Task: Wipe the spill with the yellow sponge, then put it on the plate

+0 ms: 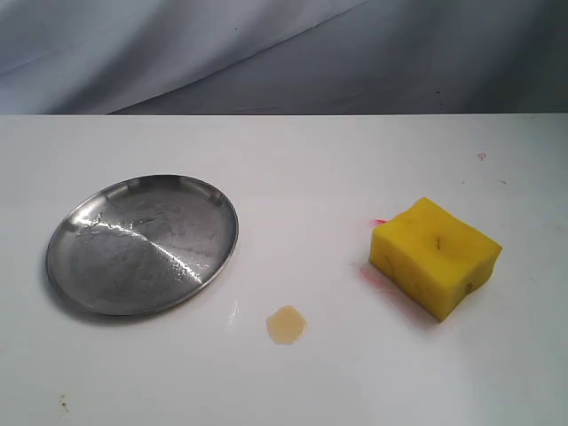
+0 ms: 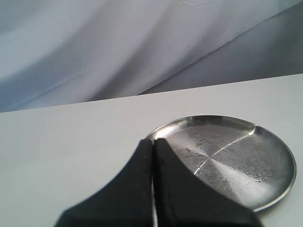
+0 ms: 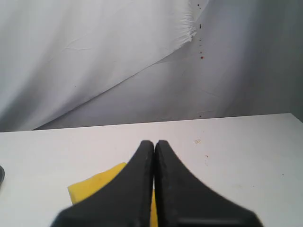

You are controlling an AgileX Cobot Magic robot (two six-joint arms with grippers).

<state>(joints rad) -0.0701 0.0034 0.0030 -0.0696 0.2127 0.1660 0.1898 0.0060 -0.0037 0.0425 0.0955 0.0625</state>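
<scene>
Sitting on the white desk (image 1: 311, 169), a boxy, thick, bright yellow sponge (image 1: 435, 256) of pitted foam lies on the right side of the exterior view, turned at an angle, with a small dent in its top face. Faint pink-red smear marks (image 1: 373, 273) show on the desk just beside the sponge's left edge. A round, shallow, shiny steel plate (image 1: 142, 244) with a raised rim and a scuffed reflective surface lies well apart on the left. Between the two, nearer the camera, is a small, roughly round, pale tan translucent spill (image 1: 287, 325), touching neither the plate nor the sponge. In the left wrist view the black left claw (image 2: 153, 142) has its fingers pressed together with nothing between them, and the plate lies beyond its tips. In the right wrist view the black right claw (image 3: 154, 143) is likewise pressed together, and part of the sponge shows past its fingers. Creased grey-white cloth (image 1: 266, 53) hangs behind the desk.
</scene>
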